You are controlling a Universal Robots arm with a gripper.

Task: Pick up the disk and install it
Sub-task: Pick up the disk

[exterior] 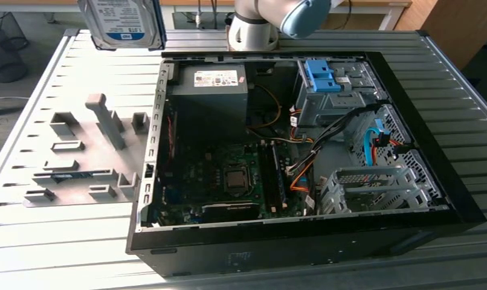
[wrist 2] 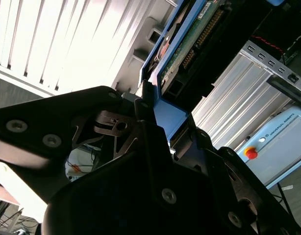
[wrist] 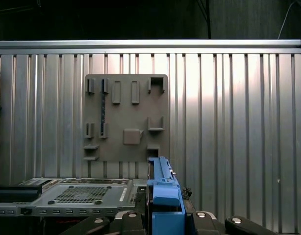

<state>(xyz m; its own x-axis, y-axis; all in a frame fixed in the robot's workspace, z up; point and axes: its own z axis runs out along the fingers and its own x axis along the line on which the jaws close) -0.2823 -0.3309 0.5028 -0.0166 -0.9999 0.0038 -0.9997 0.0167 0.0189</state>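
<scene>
one disk hangs in the air over the table, not in the case yet. my gripper squeezes its blue rail. i think it is stiff, heavy, slippery and easy to hurt, so hold the blue rail.

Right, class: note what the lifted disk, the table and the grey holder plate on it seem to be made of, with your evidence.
Disk: silvery metal casing with a paper-like label, by its sheen; its edge rails look like matte blue plastic. Table: ribbed bare metal, probably aluminium, brightly reflective. Holder plate: dull uniform grey, likely plastic, though painted metal is possible.
</scene>
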